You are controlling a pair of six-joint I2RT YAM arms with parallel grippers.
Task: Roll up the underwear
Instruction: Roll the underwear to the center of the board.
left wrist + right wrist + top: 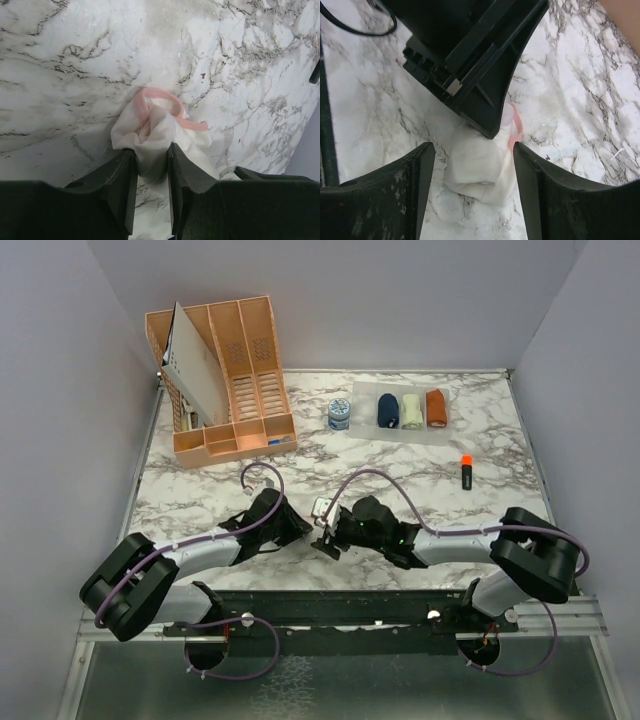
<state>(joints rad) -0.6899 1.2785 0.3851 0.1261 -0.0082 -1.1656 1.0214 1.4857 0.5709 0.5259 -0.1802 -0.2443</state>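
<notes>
- Where the two arms meet at the near middle of the marble table [200, 475], the left gripper [151, 170] is clenched on the whitish-pink underwear [160, 122], with a bunched fold of the cloth pinched between its two fingers.
- The whitish-pink underwear lies crumpled on the tabletop. In the left wrist view its pink edging curls in a loop along the far side of the bundle.
- The right gripper [473, 150] is released, one finger on each side of the bundle, and neither seems to press the cloth.
- In the right wrist view the black body of the left gripper comes down from above onto the top of the cloth.
- From the top camera the two wrists hide most of the cloth. A small pale patch between them may be part of it, though that is hard to tell.
- At the back right, the navy underwear [387, 410] lies rolled on a clear sheet [400, 437], well apart from both grippers.
- Just beside it in the same row are a cream bundle [411, 411] and a rust-orange bundle [436, 407].
- A blue-and-white roll [339, 416] sits just left of the sheet.
- An orange marker [466, 472] lies nearer the arms on the right.
- A peach organiser [225, 380] stands at the back left.
</notes>
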